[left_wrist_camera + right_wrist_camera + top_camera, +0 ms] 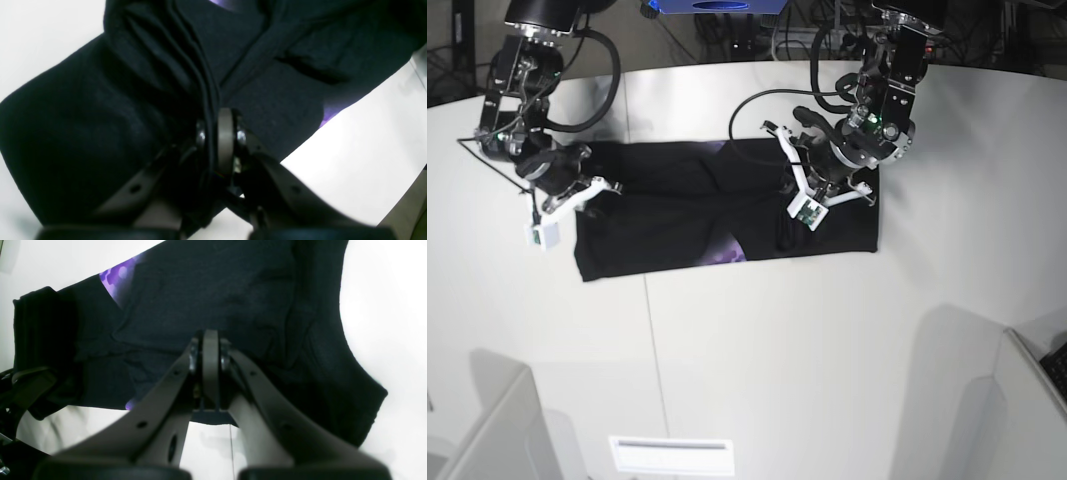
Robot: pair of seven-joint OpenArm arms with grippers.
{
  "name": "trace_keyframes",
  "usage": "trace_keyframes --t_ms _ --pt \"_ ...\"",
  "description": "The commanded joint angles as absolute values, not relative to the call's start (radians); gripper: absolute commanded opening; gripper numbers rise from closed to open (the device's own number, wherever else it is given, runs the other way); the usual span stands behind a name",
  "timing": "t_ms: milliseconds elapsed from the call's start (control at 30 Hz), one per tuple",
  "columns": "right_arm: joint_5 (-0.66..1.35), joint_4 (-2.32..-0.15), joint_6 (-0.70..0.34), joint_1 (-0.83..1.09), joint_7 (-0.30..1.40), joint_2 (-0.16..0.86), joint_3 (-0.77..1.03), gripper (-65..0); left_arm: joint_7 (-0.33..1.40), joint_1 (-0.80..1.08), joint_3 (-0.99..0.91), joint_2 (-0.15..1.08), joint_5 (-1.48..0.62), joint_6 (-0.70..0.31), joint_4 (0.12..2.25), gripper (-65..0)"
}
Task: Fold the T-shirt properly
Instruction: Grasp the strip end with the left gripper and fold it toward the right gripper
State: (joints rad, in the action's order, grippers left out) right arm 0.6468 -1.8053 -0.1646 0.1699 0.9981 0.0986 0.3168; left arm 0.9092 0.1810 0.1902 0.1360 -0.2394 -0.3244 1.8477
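t-shirt (110,133), black cloth, fills the left wrist view from nine o'clock to two o'clock, with white table (360,160) showing toward four o'clock. the left gripper (218,140) sits at centre, its jaws pressed together on a bunched ridge of the fabric, with folds running up toward twelve o'clock. a sliver of purple print peeks out at three o'clock, likely the underside turned up by the pinch.

in the right wrist view, the same shirt spreads across the upper half, and a purple patch shows at ten o'clock. the right gripper (210,350) points at twelve o'clock with its jaws closed and empty above the cloth. bare table lies at three o'clock and six o'clock.

in the base view, the shirt lies as a wide dark band on the white table, just above centre. the right gripper is at nine o'clock, at the band's end; the left gripper is at one o'clock, over the cloth near the opposite end. only the left gripper holds the fabric, probably so a fold can be drawn over evenly.
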Motion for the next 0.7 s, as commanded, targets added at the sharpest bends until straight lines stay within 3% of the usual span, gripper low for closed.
trace_keyframes --t_ms 0,400,667 --pt "0.661 -1.819 -0.17 0.16 0.98 0.108 0.323 -65.0 0.894 0.173 0.191 0.134 -0.249 -0.328 1.868 -65.0" --pt "0.661 -1.822 -0.17 0.163 0.98 0.108 0.323 -65.0 0.897 0.171 0.185 0.116 -0.248 -0.328 1.867 -65.0" --pt "0.661 -1.824 -0.17 0.163 0.981 0.108 0.323 -65.0 0.898 0.148 0.193 0.101 -0.249 -0.329 1.863 -26.3"
